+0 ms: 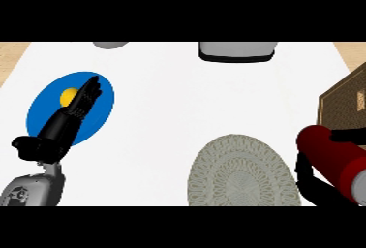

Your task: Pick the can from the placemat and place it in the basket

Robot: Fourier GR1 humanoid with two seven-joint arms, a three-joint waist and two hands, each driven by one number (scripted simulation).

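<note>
Head view: can (330, 154) between fingers (350, 136) of right hand (316, 186), near basket (343, 99)

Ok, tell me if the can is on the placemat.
No: the right hand holds the can to the right of the placemat.

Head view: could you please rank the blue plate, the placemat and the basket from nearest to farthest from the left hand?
1. The blue plate, at the left, overlapped by the left hand.
2. The placemat, lower centre, off to the hand's right.
3. The basket, at the far right edge.
</note>
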